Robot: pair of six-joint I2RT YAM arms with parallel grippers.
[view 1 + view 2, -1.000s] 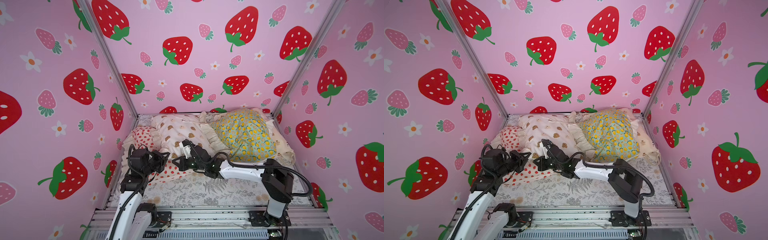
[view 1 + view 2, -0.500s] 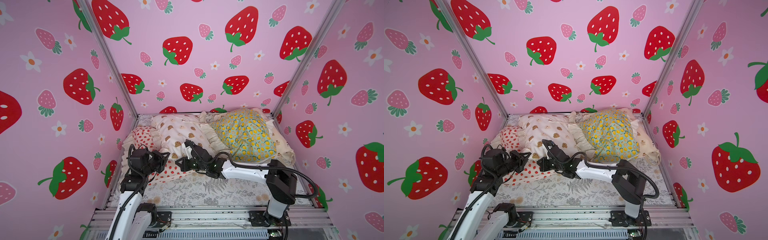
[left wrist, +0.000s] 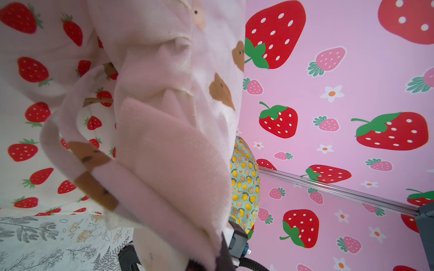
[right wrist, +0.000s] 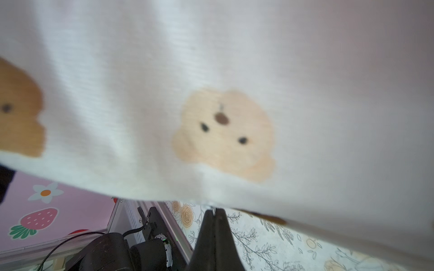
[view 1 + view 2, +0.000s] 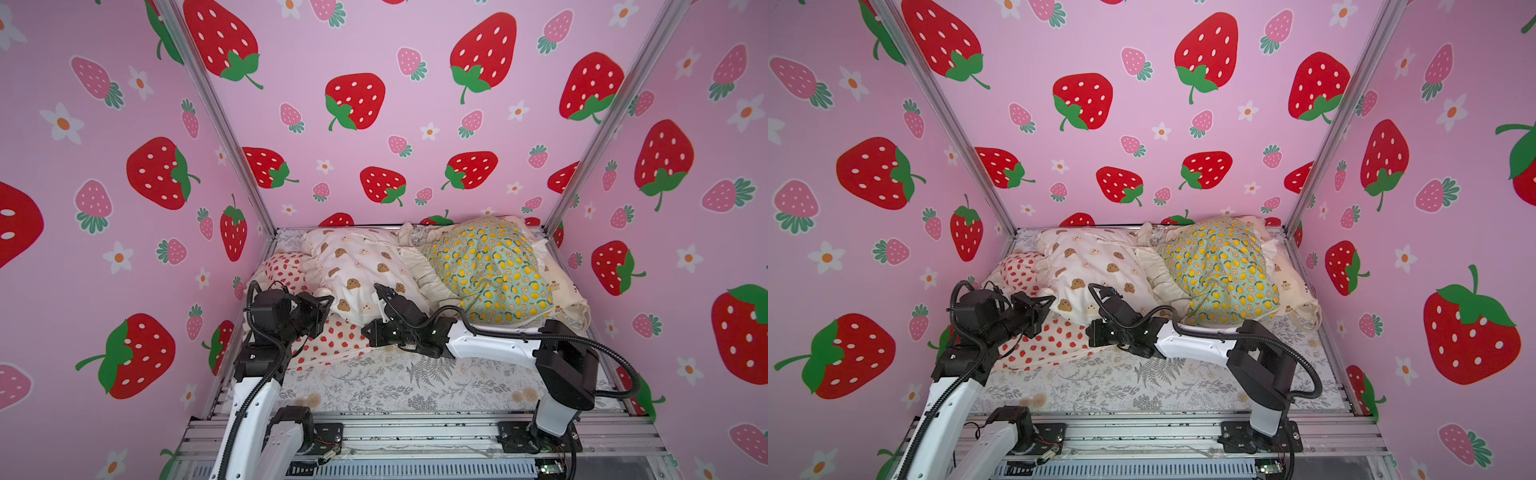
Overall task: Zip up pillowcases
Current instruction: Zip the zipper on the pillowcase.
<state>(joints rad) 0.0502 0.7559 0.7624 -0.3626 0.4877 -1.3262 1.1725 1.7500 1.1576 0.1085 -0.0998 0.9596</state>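
Your bear-head pillowcase [image 5: 357, 266] lies centre-left on the fern-print sheet [image 5: 415, 382]. It overlaps the strawberry pillowcase [image 5: 332, 343] at its near left, and the lemon pillowcase [image 5: 490, 266] is heaped to its right. Your left fingers [image 5: 326, 300] are together, pinching its near-left ruffled corner. Your right fingers [image 4: 207, 225] are pressed together on its near edge.

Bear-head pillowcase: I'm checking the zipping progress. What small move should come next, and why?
Probably draw the right gripper along the hem, away from the left gripper. Both are shut on the near edge of the bear-head pillowcase; the right one seems to pinch a small metal pull.
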